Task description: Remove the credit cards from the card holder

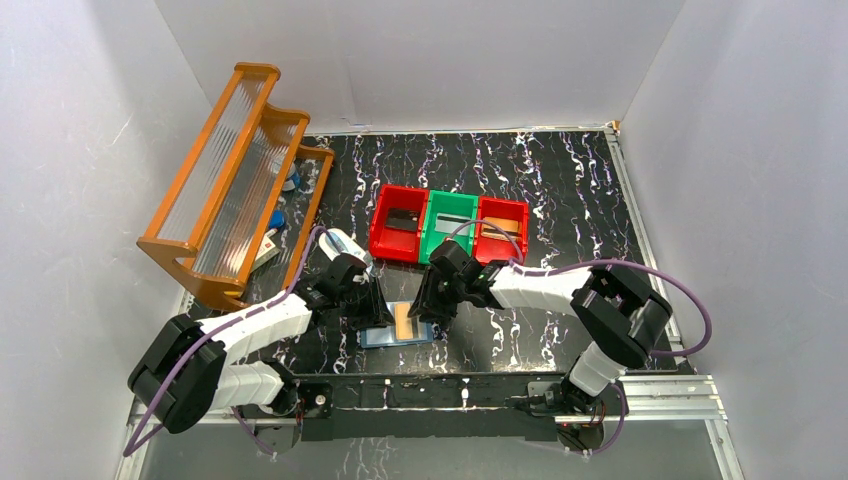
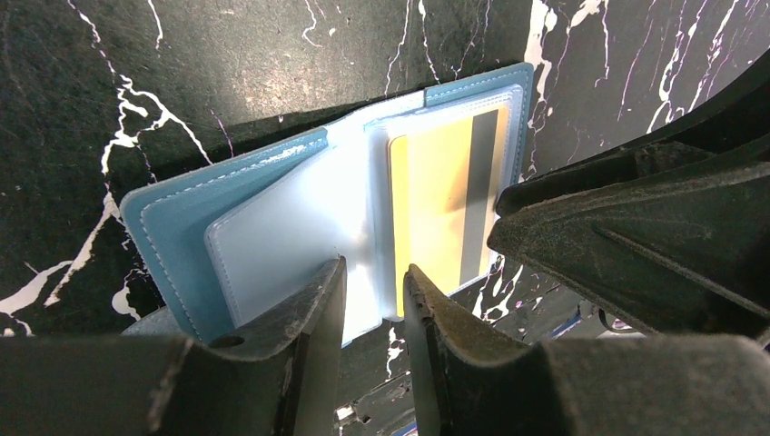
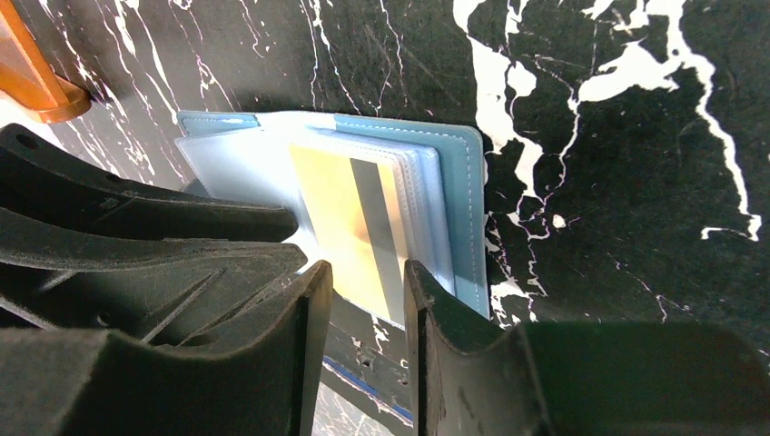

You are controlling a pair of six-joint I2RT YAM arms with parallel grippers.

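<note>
The blue card holder [image 1: 378,337] lies open at the table's near edge, pale pockets up. A tan-orange credit card [image 1: 402,322] with a dark stripe sits in its right-hand pocket [image 2: 431,209] [image 3: 340,209]. My left gripper [image 1: 372,316] [image 2: 374,277] hangs over the holder's [image 2: 172,227] near edge by the fold, jaws a little apart with nothing between them. My right gripper [image 1: 428,312] [image 3: 361,272] is close beside it, over the card's near end and the holder [image 3: 463,200]. It is open too, and empty. The two grippers almost touch.
Three bins stand behind the grippers: red [image 1: 384,238], green [image 1: 434,242], red [image 1: 519,212]. Each holds something flat. An orange rack [image 1: 235,180] leans at the back left. A white-and-blue oval case [image 1: 340,242] lies by the left arm. The table's front rail [image 1: 430,385] is just below the holder.
</note>
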